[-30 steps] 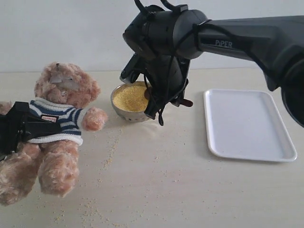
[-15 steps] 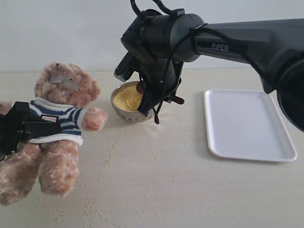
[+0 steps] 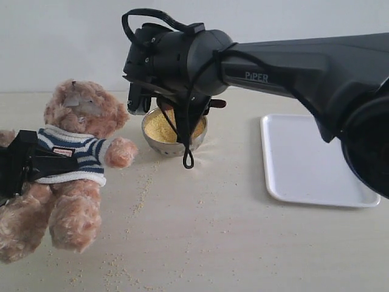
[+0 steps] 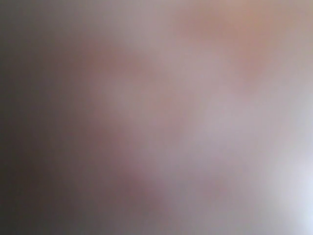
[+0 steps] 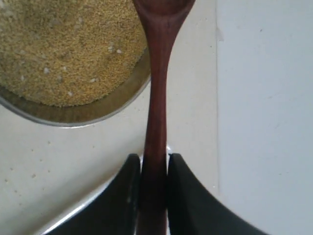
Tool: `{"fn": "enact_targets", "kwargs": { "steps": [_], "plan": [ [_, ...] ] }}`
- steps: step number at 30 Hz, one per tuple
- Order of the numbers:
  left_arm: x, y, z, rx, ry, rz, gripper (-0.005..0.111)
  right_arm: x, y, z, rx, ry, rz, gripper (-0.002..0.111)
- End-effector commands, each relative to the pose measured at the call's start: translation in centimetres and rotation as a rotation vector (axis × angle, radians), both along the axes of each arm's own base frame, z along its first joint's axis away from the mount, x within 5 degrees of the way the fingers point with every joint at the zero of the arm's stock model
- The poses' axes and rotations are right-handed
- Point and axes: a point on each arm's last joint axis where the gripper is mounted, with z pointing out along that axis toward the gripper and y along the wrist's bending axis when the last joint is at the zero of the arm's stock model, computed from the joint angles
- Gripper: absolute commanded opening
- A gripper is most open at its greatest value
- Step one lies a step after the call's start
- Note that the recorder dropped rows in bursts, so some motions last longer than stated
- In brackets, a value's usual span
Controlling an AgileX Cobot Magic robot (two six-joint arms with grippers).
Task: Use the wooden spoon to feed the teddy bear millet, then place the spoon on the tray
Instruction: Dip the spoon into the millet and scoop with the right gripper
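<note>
The teddy bear (image 3: 79,109) leans upright at the left, and my left gripper (image 3: 27,163) is closed on its striped shirt. The left wrist view is a pinkish-brown blur. My right gripper (image 5: 154,161) is shut on the handle of the wooden spoon (image 5: 157,88). The spoon's bowl end runs out of that view just past the rim of the steel bowl (image 5: 73,117), which is full of millet (image 5: 63,44). In the exterior view the right wrist (image 3: 176,61) hangs over the steel bowl (image 3: 152,137) and partly hides the spoon's bowl; the handle end (image 3: 217,103) shows. The white tray (image 3: 316,158) lies at the right.
Stray millet grains (image 3: 143,188) are scattered over the pale table in front of the bowl and the bear. A black cable loop (image 3: 188,159) dangles from the right wrist down in front of the bowl. A plain wall stands behind the table.
The right wrist has risen and swung left over the bowl, and the spoon has come up out of the millet and turned more level. The bear and left gripper have not moved.
</note>
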Motion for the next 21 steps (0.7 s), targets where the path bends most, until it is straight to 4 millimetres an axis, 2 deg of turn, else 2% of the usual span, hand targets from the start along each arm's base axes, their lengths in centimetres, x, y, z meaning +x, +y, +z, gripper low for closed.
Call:
{"fn": "enact_targets", "kwargs": {
  "steps": [1, 7, 9, 14, 21],
  "plan": [
    [0.1, -0.3, 0.2, -0.021, -0.012, -0.015, 0.005, -0.1, -0.4, 0.3, -0.098, 0.000, 0.028, 0.000],
    [0.1, -0.3, 0.2, -0.021, -0.012, -0.015, 0.005, -0.1, -0.3, 0.1, -0.120, 0.024, 0.060, 0.000],
    [0.1, -0.3, 0.2, -0.021, -0.012, -0.015, 0.005, -0.1, -0.3, -0.3, -0.133, 0.036, 0.064, 0.000],
    [0.1, -0.3, 0.2, -0.021, -0.012, -0.015, 0.005, 0.1, -0.2, -3.0, -0.180, 0.073, 0.039, 0.000],
    [0.2, -0.3, 0.3, -0.029, -0.014, -0.002, 0.005, 0.3, -0.1, -3.5, -0.172, 0.061, 0.020, 0.000]
  ]
}}
